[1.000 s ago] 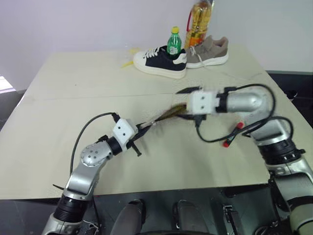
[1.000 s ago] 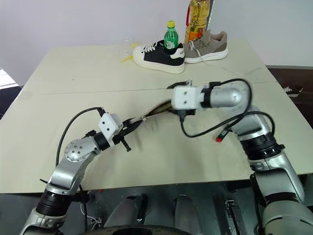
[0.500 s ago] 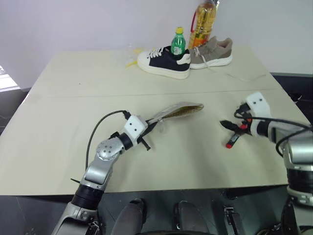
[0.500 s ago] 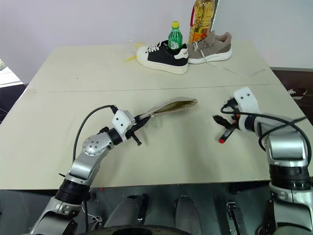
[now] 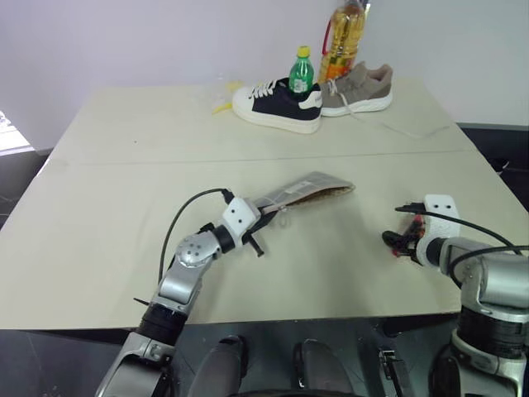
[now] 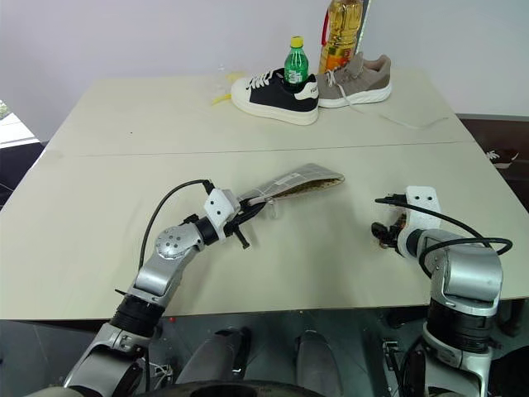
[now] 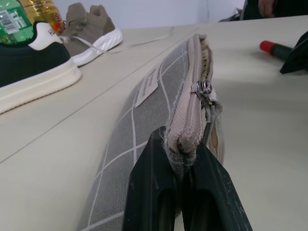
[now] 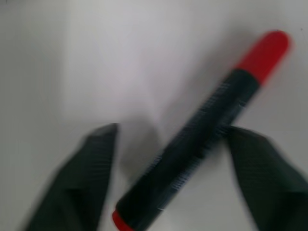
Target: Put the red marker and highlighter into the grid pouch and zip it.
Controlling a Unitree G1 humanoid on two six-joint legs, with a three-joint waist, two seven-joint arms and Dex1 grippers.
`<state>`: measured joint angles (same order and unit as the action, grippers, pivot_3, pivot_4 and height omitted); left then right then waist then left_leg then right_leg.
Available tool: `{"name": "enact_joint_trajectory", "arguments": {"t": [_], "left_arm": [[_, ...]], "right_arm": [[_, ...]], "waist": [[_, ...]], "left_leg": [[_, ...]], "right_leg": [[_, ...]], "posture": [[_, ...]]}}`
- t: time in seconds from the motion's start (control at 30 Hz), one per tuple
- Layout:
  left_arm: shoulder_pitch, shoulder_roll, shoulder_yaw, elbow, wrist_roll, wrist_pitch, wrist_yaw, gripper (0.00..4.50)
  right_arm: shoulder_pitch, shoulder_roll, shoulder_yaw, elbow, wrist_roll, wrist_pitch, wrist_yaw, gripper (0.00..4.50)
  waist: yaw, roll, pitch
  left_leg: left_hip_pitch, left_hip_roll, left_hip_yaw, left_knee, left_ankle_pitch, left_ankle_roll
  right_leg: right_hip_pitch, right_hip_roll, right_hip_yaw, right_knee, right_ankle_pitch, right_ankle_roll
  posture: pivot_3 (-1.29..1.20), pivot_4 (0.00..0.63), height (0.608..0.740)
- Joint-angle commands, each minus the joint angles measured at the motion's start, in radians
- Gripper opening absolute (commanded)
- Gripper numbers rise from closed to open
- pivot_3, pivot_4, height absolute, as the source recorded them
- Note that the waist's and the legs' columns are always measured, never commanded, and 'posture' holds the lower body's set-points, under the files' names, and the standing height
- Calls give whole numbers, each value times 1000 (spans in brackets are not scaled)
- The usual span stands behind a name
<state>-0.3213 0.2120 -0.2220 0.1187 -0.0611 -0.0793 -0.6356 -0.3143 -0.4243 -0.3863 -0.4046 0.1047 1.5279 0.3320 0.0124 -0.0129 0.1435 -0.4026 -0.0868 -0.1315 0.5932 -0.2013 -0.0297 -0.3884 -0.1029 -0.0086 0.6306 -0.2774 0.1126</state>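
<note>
Black fingers of the left gripper [image 7: 185, 192] are clamped tight on the near end of the grid pouch [image 5: 302, 190], pinching the beige zipper edge between them; the wrist view shows the metal zip pull [image 7: 205, 88] partway along that edge, just beyond the fingertips. Pouch lies mid-table, running from the gripper out toward two o'clock, its far end gaping slightly with a mottled lining visible; grey side with white grid lines and a small white label [image 7: 147, 88] faces up. Right gripper [image 8: 168, 178] sits low over the table at about four o'clock from the pouch, well apart from it, fingers spread and not closed, one on each side of the red marker [image 8: 207, 127]. Marker lies flat on the table [image 5: 124, 190] between those fingers, dark body, red cap pointing away from the wrist; one finger [image 8: 255, 163] looks to be at or touching the barrel, the other [image 8: 82, 178] stands clear of it; cannot tell firm contact through the blur. At twelve o'clock from the pouch, at the table's far edge: a dark shoe with white sole [image 5: 275, 105], a tan shoe [image 5: 359, 88] beside it, a green bottle [image 5: 301, 71] and a bottle of yellow liquid [image 5: 340, 40] behind them.
</note>
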Motion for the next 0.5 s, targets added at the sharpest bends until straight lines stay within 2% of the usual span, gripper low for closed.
{"name": "enact_joint_trajectory", "arguments": {"t": [0.03, 0.1, 0.13, 0.23, 0.33, 0.43, 0.5], "left_arm": [[1, 1, 10, -26, -5, -24, 6, 0], [12, 5, 20, -37, -7, -19, 16, 0], [17, 8, 27, -44, -9, -16, 23, 0], [25, 21, 56, -66, -17, 0, 41, 0], [35, 38, 87, -96, -37, 21, 53, 0], [71, 77, 127, -163, -60, 53, 48, 0], [91, 96, 136, -197, -67, 69, 46, 0]], "right_arm": [[-18, -9, 35, 24, 10, -54, -16, 1520], [-33, -47, 85, 42, 7, -120, -11, 511], [-37, -92, 140, 44, -1, -187, 10, 286], [-35, -245, 314, 27, -42, -448, 109, 286], [-45, -360, 425, 25, -94, -724, 192, 286], [-99, -455, 506, 61, -129, -1024, 329, 286], [-129, -476, 534, 102, -143, -1131, 377, 286]], "waist": [[-2, 0, 0], [-4, 0, 0], [-4, 0, 0], [-4, 1, 1], [-8, 1, 1], [-19, 1, 1], [-23, 1, 1]], "left_leg": [[0, 0, 0, 0, 0, 0], [0, 0, 0, 0, 0, 0], [0, 0, 0, 0, 0, 0], [0, 0, 1, 0, 0, 0], [0, 0, 1, 0, 0, 0], [0, 0, 1, 0, 0, 0], [0, 1, 1, 0, 0, 0]], "right_leg": [[0, 0, 0, 0, 0, 0], [0, 0, 0, 0, 0, 1], [0, 0, 0, 0, 1, 1], [0, 0, 0, 0, 1, 1], [0, 0, 0, 0, 1, 3], [0, 0, 0, 0, 1, 3], [0, 0, 0, -1, 1, 3]], "posture": [[0, 150, 734], [0, 150, 734], [0, 150, 734], [0, 150, 734], [0, 150, 734], [0, 150, 734], [0, 150, 734]]}}
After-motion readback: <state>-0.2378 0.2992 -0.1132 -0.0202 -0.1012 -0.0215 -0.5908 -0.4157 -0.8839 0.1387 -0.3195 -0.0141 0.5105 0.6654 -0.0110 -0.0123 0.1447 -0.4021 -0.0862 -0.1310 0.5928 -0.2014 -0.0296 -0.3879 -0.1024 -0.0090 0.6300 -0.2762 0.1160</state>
